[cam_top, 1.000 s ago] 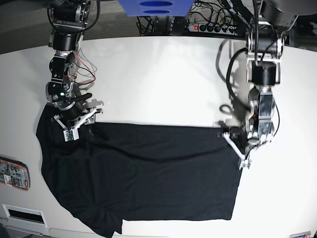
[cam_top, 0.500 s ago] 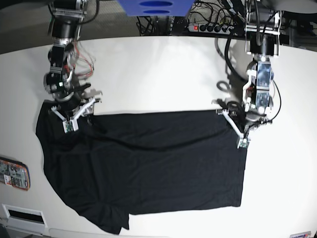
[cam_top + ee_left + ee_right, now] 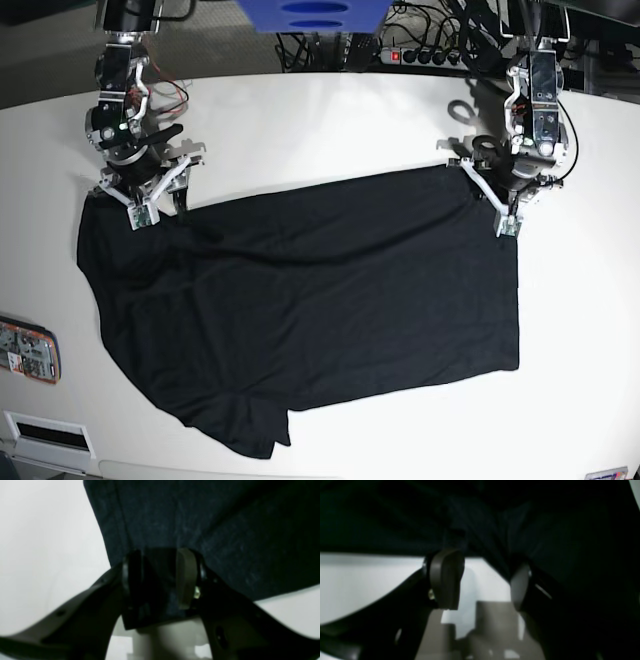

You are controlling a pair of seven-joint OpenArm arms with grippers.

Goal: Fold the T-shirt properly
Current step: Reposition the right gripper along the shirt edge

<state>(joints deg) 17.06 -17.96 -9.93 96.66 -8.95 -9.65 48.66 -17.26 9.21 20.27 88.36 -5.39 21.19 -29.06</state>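
The black T-shirt [image 3: 310,300] lies spread flat over the white table [image 3: 320,120], its far edge running between my two grippers. My left gripper [image 3: 512,205] sits at the shirt's far right corner. In the left wrist view this gripper [image 3: 158,577] is shut on a fold of the T-shirt [image 3: 200,517], with dark cloth filling the space between the pads. My right gripper [image 3: 155,195] is at the far left corner. In the right wrist view that gripper [image 3: 483,570] has bunched T-shirt [image 3: 545,530] cloth at its tips, draped over the right finger [image 3: 520,587].
A flat orange-edged device [image 3: 25,350] lies at the table's left edge, with a white box [image 3: 45,430] at the front left corner. Behind the table are a power strip [image 3: 430,55], cables and a blue object [image 3: 310,12].
Both grippers have moved toward the far side of the table, dragging the shirt's far edge with them. The whole shirt has slid away from the front edge and lies flatter.
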